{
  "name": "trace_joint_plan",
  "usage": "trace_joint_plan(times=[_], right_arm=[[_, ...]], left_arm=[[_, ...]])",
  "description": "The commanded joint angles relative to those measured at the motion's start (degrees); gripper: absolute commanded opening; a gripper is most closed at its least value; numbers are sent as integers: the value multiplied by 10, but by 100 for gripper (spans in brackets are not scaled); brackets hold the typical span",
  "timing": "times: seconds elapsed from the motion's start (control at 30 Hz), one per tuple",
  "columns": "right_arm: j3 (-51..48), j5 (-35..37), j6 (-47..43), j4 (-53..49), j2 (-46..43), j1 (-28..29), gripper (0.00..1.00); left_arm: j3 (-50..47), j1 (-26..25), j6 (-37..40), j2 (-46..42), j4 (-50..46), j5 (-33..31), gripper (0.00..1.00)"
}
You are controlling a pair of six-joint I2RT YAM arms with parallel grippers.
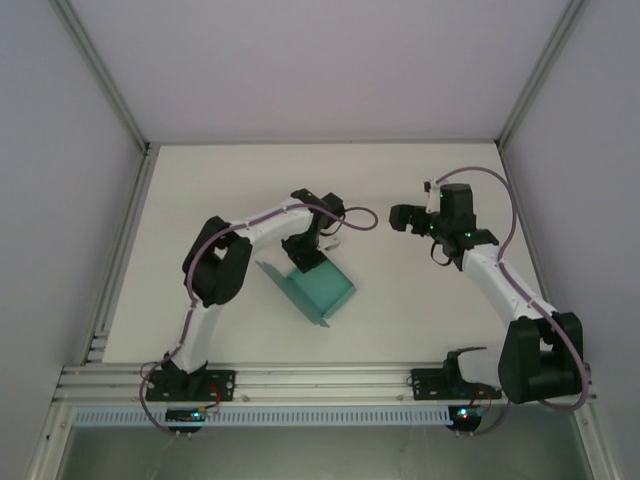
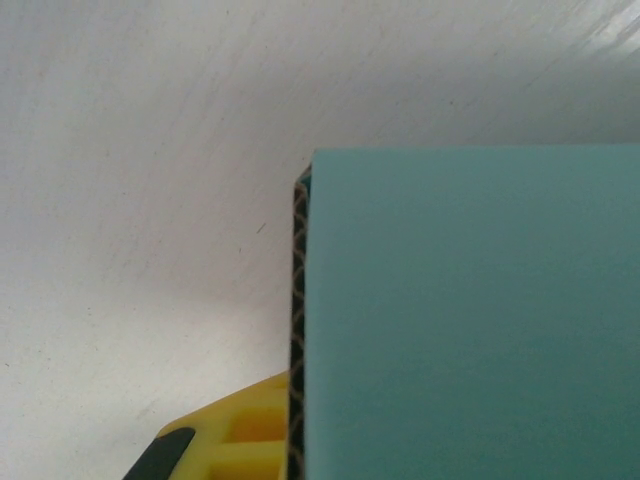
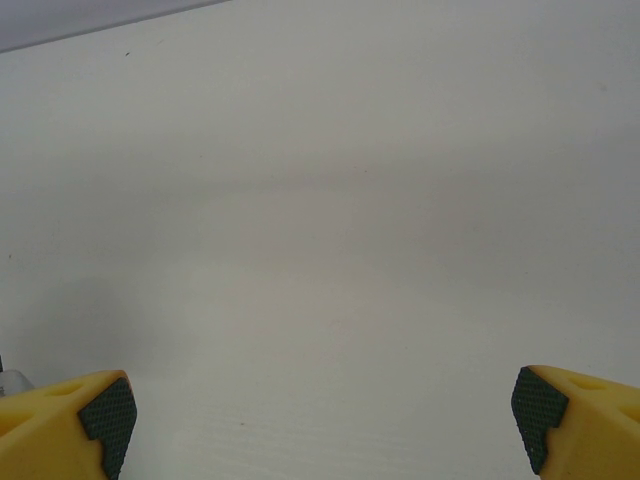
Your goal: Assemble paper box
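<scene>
The teal paper box (image 1: 318, 291) lies partly folded on the white table a little left of centre, one wall standing up. My left gripper (image 1: 303, 257) sits at the box's far edge, shut on that wall. In the left wrist view the teal panel (image 2: 470, 320) covers the right half, its dark patterned edge running down the middle. One yellow finger (image 2: 235, 435) presses against that edge from the left, and the other finger is hidden behind the panel. My right gripper (image 1: 401, 217) hovers to the right of the box, open (image 3: 325, 420), with only bare table between its fingers.
An aluminium rail (image 1: 320, 381) runs along the table's near edge between the arm bases. White enclosure walls with metal posts (image 1: 105, 75) close in the left, right and back. Open table (image 1: 400, 300) lies right of the box.
</scene>
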Motion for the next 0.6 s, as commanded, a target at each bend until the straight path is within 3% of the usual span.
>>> trace_joint_plan(times=[0.0, 0.33, 0.57], right_arm=[[-3, 4, -9, -14, -4, -4, 99], [-5, 6, -9, -14, 7, -3, 99], [-10, -2, -9, -12, 11, -3, 99]], left_arm=[[4, 1, -16, 24, 46, -16, 6], [21, 1, -30, 15, 82, 13, 20], [33, 1, -38, 14, 106, -6, 20]])
